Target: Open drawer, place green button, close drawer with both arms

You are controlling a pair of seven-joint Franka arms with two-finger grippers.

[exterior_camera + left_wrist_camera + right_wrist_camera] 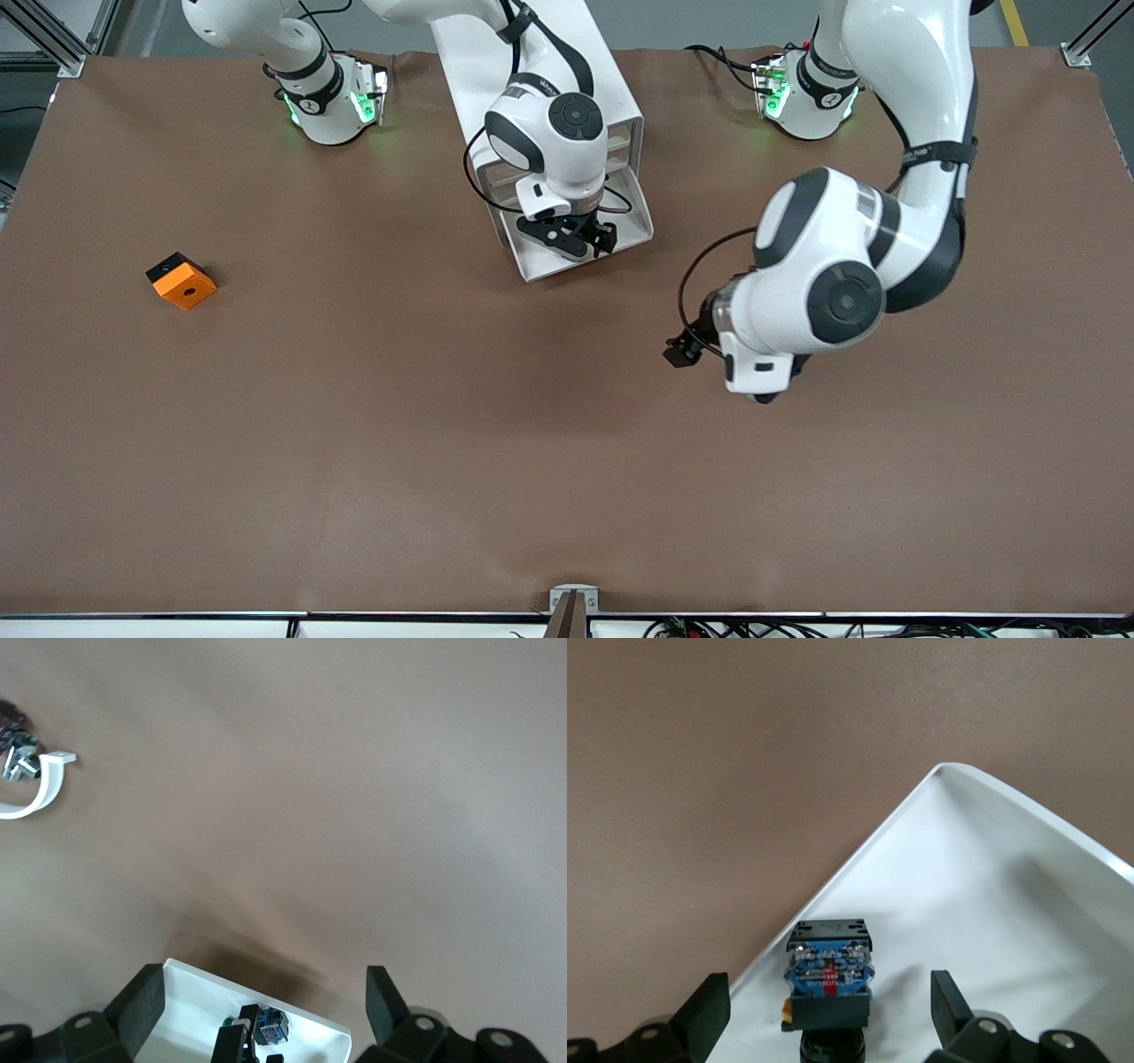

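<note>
One small push-button switch (pixel 829 979), black body w/ bluish base, lies in smooth white plastic drawer tray (pixel 992 895), pulled out of tall white cabinet (pixel 532 80). Right gripper (pixel 580 237) over tray, fingers wide apart, empty. Left gripper (pixel 266 1010) over matte brown table (pixel 443 425), wide open, empty.

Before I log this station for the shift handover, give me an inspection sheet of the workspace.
Surface: brown table, bare over most of its area.
Job's things: drawer pulled out of the white cabinet; button lying in the drawer.
Clutter: orange cube toward the right arm's end.
Grippers: right gripper open over the drawer, fingers apart either side of the button, not gripping it; left gripper open, waiting over bare table beside the drawer.
Cables: black cables looped at both wrists; more wiring at the table edge nearest the front camera.
Surroundings: grey floor, aluminium frame posts at the corners.
</note>
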